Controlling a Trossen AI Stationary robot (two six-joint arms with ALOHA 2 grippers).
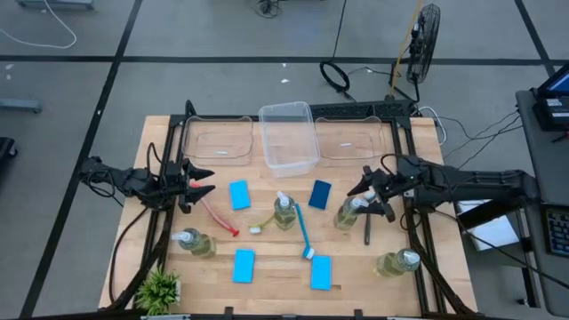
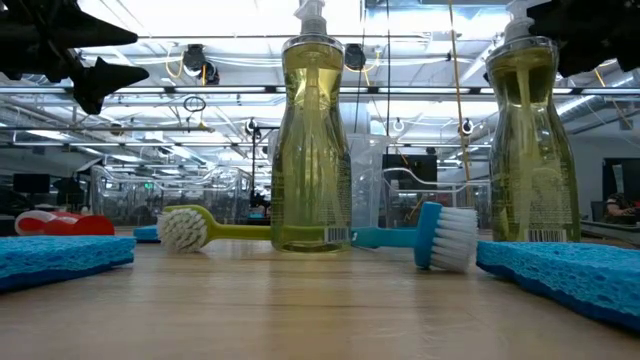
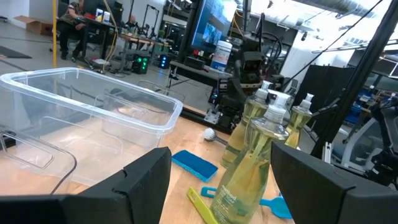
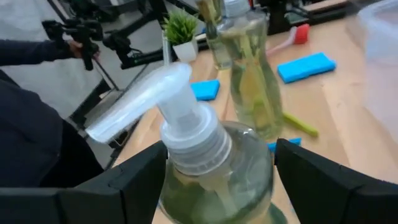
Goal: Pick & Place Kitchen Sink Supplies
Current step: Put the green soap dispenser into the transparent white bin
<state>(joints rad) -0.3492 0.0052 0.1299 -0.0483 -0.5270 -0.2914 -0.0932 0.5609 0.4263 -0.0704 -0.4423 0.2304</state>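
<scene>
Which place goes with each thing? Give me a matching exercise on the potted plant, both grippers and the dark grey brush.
1 potted plant
2 left gripper
3 right gripper
4 dark grey brush

A over a pump bottle
B lying flat, right of that bottle
C table corner on the left arm's side
D by the red brush

Pairs: 1-C, 2-D, 3-A, 4-B

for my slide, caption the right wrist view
Right gripper with open jaws straddling a pump bottle, not yet gripping it.

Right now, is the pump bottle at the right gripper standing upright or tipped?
Upright: the pump bottle stands on its base, pump on top, between the open right gripper's fingers.
</scene>
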